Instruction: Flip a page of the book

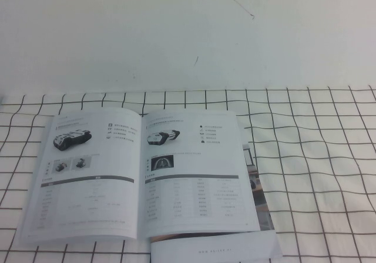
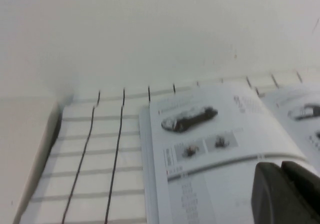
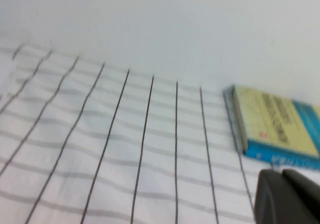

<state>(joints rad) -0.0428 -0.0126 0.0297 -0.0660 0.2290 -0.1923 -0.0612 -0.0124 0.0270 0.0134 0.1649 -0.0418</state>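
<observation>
Here, both grippers are seen only in wrist views; both are closed

Left gripper [image 2: 287, 194] is held short of the book [image 1: 141, 175], which lies open & flat on the checked cloth [image 1: 317, 157], right-hand page down; right gripper [image 3: 287, 196] is over bare cloth near a yellow-blue box [image 3: 275, 126]
</observation>
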